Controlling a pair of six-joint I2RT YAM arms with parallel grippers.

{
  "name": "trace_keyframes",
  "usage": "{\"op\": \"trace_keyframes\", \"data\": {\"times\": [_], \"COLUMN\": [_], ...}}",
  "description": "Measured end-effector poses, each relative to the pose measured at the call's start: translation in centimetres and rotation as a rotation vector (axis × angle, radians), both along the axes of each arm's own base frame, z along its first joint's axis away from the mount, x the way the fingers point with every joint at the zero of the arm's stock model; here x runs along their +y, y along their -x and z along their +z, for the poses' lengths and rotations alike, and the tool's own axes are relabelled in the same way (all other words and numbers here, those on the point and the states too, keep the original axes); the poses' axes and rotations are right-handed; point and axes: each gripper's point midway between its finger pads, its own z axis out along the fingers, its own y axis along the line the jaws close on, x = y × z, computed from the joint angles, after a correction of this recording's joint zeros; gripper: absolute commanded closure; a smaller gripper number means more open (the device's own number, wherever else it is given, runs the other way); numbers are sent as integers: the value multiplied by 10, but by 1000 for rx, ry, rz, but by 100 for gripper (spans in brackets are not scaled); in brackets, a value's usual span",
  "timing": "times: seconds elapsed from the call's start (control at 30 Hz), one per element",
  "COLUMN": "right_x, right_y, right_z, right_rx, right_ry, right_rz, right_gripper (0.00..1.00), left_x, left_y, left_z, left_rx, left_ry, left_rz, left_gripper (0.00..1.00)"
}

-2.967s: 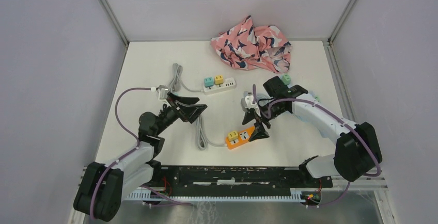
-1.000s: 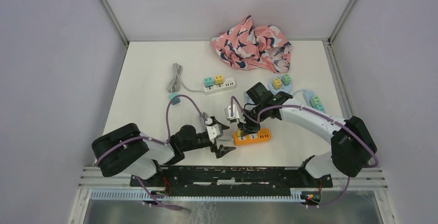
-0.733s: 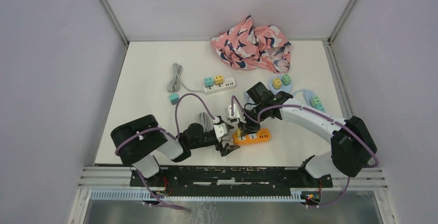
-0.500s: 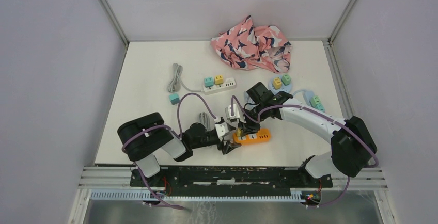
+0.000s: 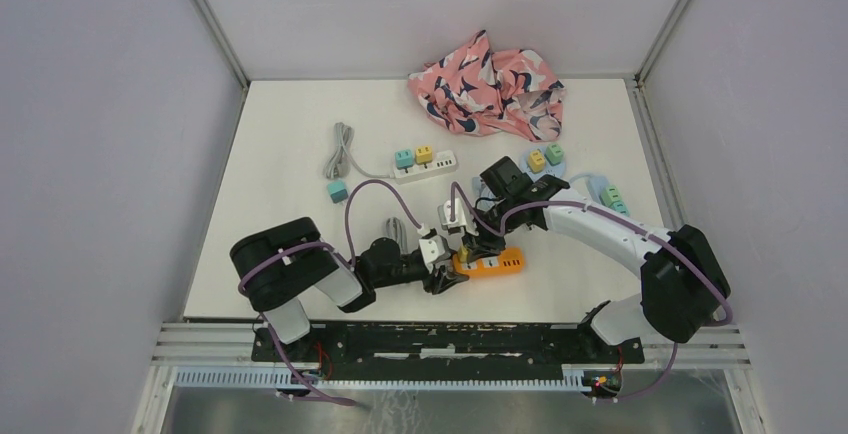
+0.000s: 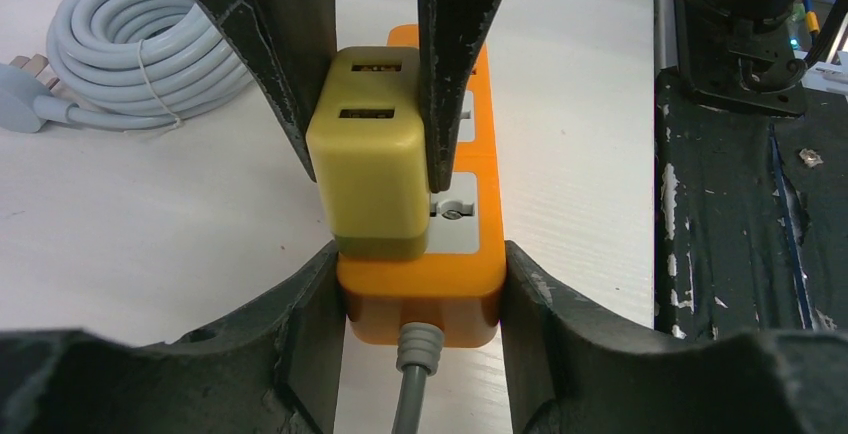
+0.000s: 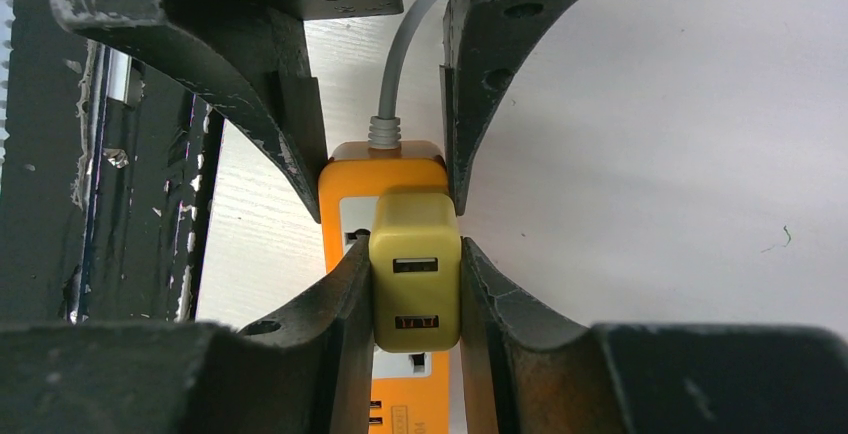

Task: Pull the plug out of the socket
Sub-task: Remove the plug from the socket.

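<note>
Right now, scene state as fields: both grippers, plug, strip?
left gripper: closed on the orange power strip at its cable end
right gripper: closed on the yellow plug, one finger on each side
seating: plug in the strip, not yet pulled
nearby: coiled grey cable on the table, apart from the strip
</note>
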Motion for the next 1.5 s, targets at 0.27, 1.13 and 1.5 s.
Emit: {"op": "trace_keyframes", "data": {"times": [0.27,1.13,1.5], "right_x": [1,-6,-4], "right_y": [3,1,4], "right_z": [1,0,1], "right_rx": [11,63,56], "right_ry": [-10,-7,-17], "right_rz": [15,-25,10], "right_gripper": [100,100,100], "left_x": [-1,-6,-7], "left_y": [2,3,3], "left_z": [0,-2,-2], "left_rx": [10,14,18], "left_ry": [4,21,40], "left_rz": [-7,-21,-23], "left_gripper": [97,97,97]}}
